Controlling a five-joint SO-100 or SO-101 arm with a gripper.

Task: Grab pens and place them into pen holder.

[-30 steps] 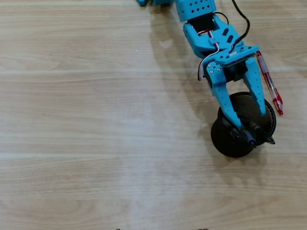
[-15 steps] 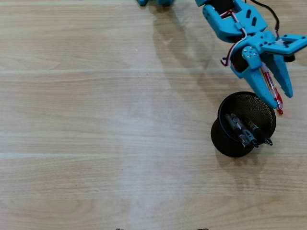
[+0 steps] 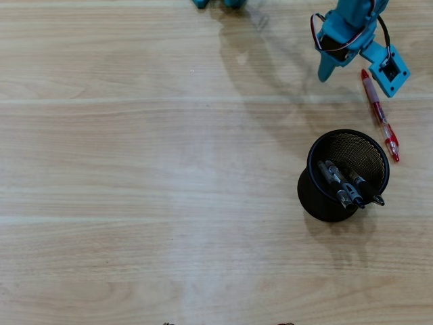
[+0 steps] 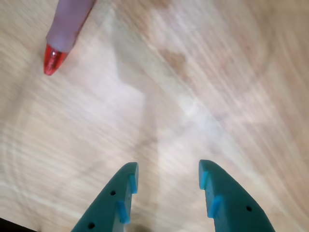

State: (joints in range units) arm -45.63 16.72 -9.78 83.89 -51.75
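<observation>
Above bare desk (image 4: 203, 87) in the wrist view, the pincer (image 4: 166, 176) is parted and empty. Toward 10 o'clock lies the red pen (image 4: 60, 34). Overhead, three pens (image 3: 345, 184) stand inside the pen holder (image 3: 312, 193), at 7 o'clock from the red pen.

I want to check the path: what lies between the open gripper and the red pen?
Only bare table, as the wrist view shows. The gripper holds nothing, and the red pen lies apart from it, toward the upper left.
</observation>
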